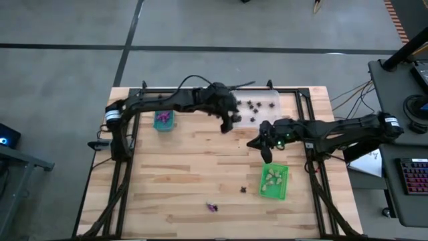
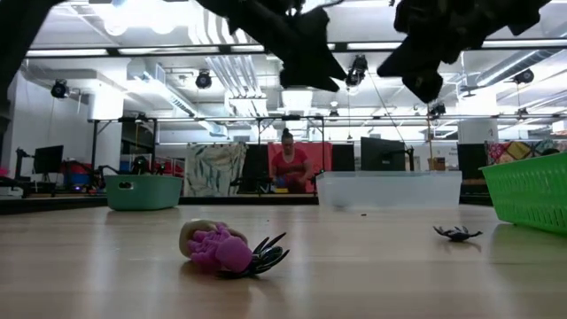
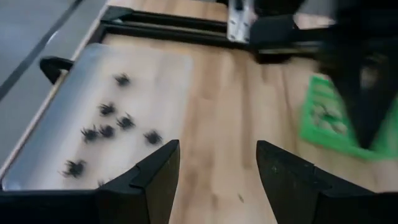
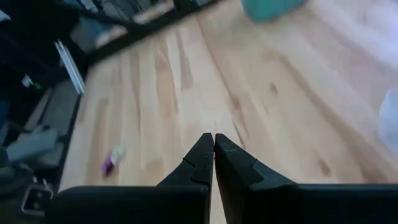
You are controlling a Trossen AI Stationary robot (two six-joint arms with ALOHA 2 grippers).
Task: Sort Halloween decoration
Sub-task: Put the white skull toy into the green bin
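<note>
While both arms hover, strays wait on the surface [image 1: 187, 181].
Left gripper [image 1: 227, 125] fingers spread, empty; right gripper [image 1: 266, 156] fingers closed, nearer the black trinket [image 1: 243, 189] and purple trinket [image 1: 211, 207].

My left claw [image 1: 228, 124] hung beside the clear tray [image 1: 271, 118] holding spiders [image 3: 107, 130]; four loose trinkets [image 1: 212, 207] lay well beyond my right claw [image 1: 267, 158].
</note>
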